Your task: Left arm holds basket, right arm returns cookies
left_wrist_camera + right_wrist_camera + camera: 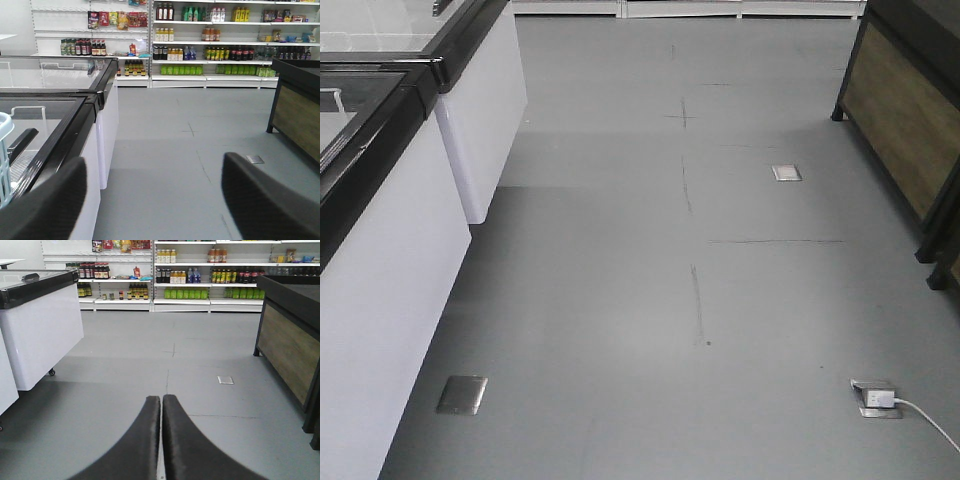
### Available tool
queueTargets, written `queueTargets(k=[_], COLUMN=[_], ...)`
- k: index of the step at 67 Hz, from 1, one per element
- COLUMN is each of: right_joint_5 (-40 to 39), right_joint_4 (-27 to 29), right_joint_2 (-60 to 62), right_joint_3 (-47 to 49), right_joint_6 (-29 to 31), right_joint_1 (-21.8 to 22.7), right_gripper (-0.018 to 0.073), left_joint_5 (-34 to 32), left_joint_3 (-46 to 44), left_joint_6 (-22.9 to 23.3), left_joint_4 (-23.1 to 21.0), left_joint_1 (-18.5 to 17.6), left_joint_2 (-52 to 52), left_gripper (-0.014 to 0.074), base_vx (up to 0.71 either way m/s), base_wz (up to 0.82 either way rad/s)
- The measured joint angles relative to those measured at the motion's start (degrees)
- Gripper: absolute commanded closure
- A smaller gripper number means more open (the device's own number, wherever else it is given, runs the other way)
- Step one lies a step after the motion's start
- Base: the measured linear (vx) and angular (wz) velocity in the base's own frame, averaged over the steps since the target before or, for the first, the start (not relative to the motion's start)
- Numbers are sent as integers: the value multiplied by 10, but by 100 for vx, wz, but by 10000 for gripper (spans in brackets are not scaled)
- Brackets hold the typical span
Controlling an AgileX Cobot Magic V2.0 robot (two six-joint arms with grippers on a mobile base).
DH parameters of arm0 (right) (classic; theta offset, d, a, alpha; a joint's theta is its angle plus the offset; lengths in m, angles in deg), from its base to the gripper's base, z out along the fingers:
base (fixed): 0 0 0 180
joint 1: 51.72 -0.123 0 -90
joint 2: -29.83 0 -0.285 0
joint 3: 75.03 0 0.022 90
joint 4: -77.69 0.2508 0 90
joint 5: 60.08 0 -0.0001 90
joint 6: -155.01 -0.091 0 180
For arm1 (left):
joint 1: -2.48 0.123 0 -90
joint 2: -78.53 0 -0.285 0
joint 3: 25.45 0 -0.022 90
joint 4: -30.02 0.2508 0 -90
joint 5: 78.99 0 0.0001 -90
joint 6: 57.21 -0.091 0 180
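A grey floor (pixel 650 300) ran open down the aisle. White chest freezers (pixel 380 300) with black-framed glass lids lined its left side, and a dark display stand (pixel 285 350) with a wooden side panel stood on the right. Two metal socket plates (pixel 462 394) sat flush in the floor. At a third socket, a white plug (pixel 880 399) trailed a white cable (pixel 930 420) off to the right. White shelves (pixel 215 42) along the far wall carried rows of bottles, among them a low row of green ones (pixel 181 70). The basket (pixel 4 160) showed only as a sliver at the left edge of the left wrist view, beside the near freezer's lid: light blue plastic with vertical slots and a rounded upper rim. It lay outside the left gripper (pixel 151 156), whose dark fingers stood wide apart with nothing but floor between them. The right gripper (pixel 161 397) pointed down the aisle with its two fingers pressed together and nothing held between them. The labels on the shelved goods were too small to read.
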State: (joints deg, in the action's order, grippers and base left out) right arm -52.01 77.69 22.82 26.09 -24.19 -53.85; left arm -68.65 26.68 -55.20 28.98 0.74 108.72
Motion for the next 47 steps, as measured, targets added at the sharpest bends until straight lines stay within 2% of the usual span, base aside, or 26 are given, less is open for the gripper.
queueTargets(k=[22, 28, 38, 42, 47], right_joint_5=[0, 0, 0, 0, 0], right_joint_4=[0, 0, 0, 0, 0], right_joint_2=[0, 0, 0, 0, 0], right_joint_3=[0, 0, 0, 0, 0], right_joint_6=[0, 0, 0, 0, 0], right_joint_1=[0, 0, 0, 0, 0], right_gripper=[567, 567, 567, 567, 567], left_joint_5=[0, 0, 0, -2, -17], left_joint_3=[0, 0, 0, 0, 1], left_joint_6=[4, 49, 169, 191, 195], left_joint_4=[-3, -47, -179, -212, -222], left_joint_1=[0, 0, 0, 0, 0], left_joint_2=[0, 0, 0, 0, 2], left_gripper=[-52, -13, 48, 69, 85], base_vx=[0, 0, 0, 0, 0], base_wz=[0, 0, 0, 0, 0])
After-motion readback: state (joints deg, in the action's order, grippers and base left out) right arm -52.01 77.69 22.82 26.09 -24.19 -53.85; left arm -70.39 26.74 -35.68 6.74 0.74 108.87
